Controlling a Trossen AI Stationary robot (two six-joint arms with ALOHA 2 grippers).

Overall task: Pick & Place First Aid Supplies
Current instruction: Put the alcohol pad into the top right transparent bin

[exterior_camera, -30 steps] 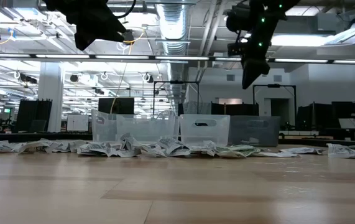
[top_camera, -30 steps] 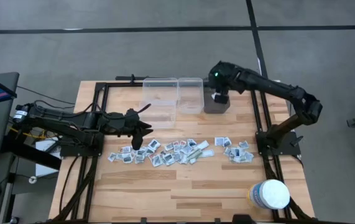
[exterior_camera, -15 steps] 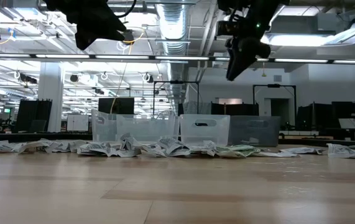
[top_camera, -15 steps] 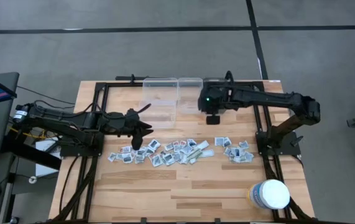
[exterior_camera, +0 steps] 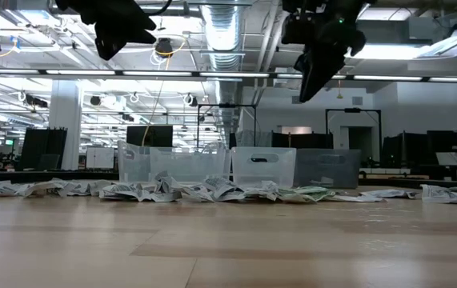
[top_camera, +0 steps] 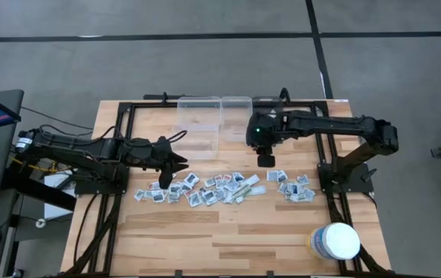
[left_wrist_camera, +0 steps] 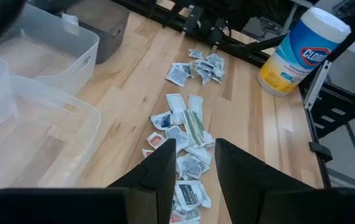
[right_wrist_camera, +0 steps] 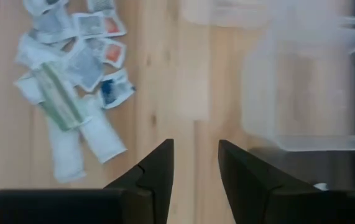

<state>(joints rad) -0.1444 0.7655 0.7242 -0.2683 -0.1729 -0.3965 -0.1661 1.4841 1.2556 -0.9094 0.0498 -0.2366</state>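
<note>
The first aid supplies point(top_camera: 218, 188) lie flat in a loose row across the middle of the table, with a smaller heap point(top_camera: 291, 186) to the right. They are small square packets with a few long pale wrappers point(right_wrist_camera: 78, 134). My left gripper point(top_camera: 177, 167) hangs open above the row's left part, and its wrist view looks along the packets point(left_wrist_camera: 186, 134). My right gripper point(top_camera: 265, 160) hangs open over bare wood between the bins and the packets point(right_wrist_camera: 71, 59). In the low view both grippers point(exterior_camera: 120, 28) point(exterior_camera: 316, 64) hang high above the table.
Three clear bins point(top_camera: 197, 123) point(top_camera: 236, 116) and a dark bin point(exterior_camera: 328, 168) stand toward the far edge. A white round tub point(top_camera: 334, 242) with a blue-yellow label stands at the near right corner. Black frame rails point(top_camera: 324, 154) flank the wooden table point(top_camera: 228, 232).
My right gripper has swung from above the dark bin toward the table's near edge and slightly left. It now hangs over bare wood just behind the packets.
</note>
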